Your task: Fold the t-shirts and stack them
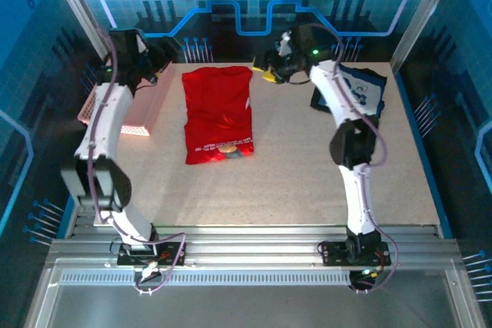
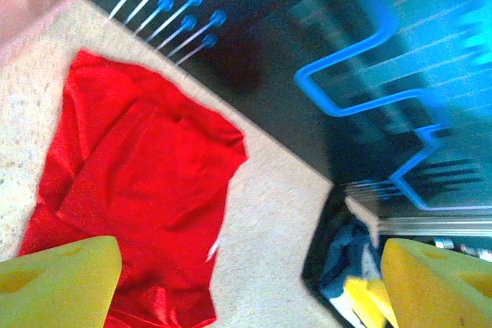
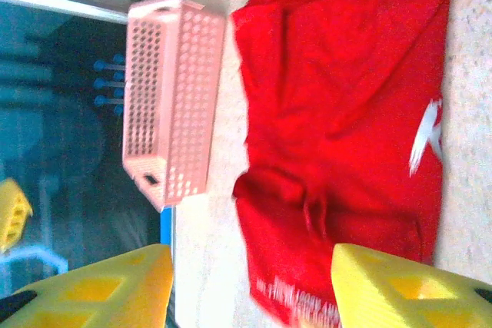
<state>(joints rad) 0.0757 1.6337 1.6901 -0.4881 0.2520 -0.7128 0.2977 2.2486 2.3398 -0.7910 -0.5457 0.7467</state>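
Bright red t-shirt (image 1: 219,115) folded into a long rectangle, flat on bench (image 1: 292,182) left of centre. Dark navy t-shirt (image 1: 361,90), white graphic up, far right. Left tool (image 2: 250,266) and right tool (image 3: 246,266) spread, gripping nothing.

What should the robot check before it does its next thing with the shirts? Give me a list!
1. Left gripper empty: ok, jaws apart, nothing between them.
2. Right gripper empty: ok, jaws apart over the red shirt.
3. Red shirt folded: ok, a flat narrow rectangle on the table.
4. Navy shirt folded: cannot tell, the right arm covers part of it.
5. Shirts stacked: not ok, they lie apart.
6. Pink basket out of the way: ok, beside the red shirt, not touching.
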